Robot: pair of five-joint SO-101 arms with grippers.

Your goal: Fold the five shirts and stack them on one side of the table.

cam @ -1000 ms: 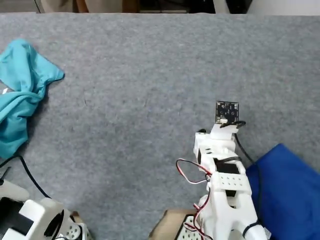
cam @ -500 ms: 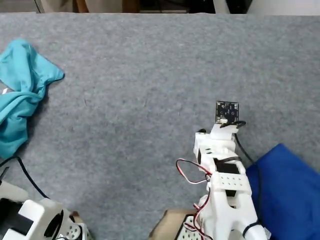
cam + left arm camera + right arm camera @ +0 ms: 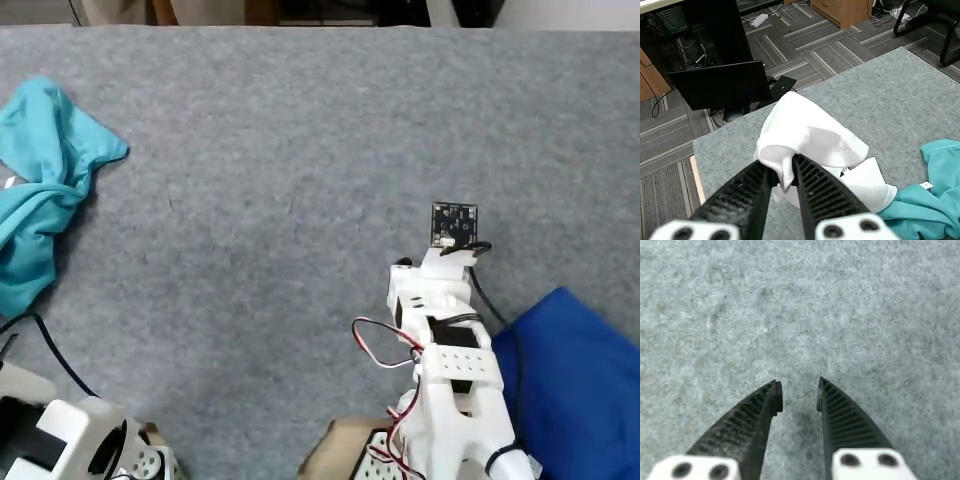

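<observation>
The job looks barely begun. I can count three shirts, not five. A crumpled white cotton shirt (image 3: 810, 135) hangs bunched from the left arm's fingers (image 3: 747, 195), which are clenched on a fold of it above a corner of the grey felt-covered desk (image 3: 300, 130). A rumpled teal shirt (image 3: 45, 170) lies in a heap at the desk's left edge, just beside the white one in the left wrist view (image 3: 935, 200). A deep blue shirt (image 3: 580, 380) lies at the near right corner, next to the white right arm (image 3: 445, 340). It looks flatter than the other two, but part of it runs off the edge of the high view, so I cannot tell whether it is properly folded.

The right arm's fingers (image 3: 845, 425) are released, a little apart, with nothing between them, poised over bare felt.

By my reckoning at most one shirt is dealt with. The white and teal ones need folding, no stack of several shirts exists yet, and two shirts are unaccounted for.
</observation>
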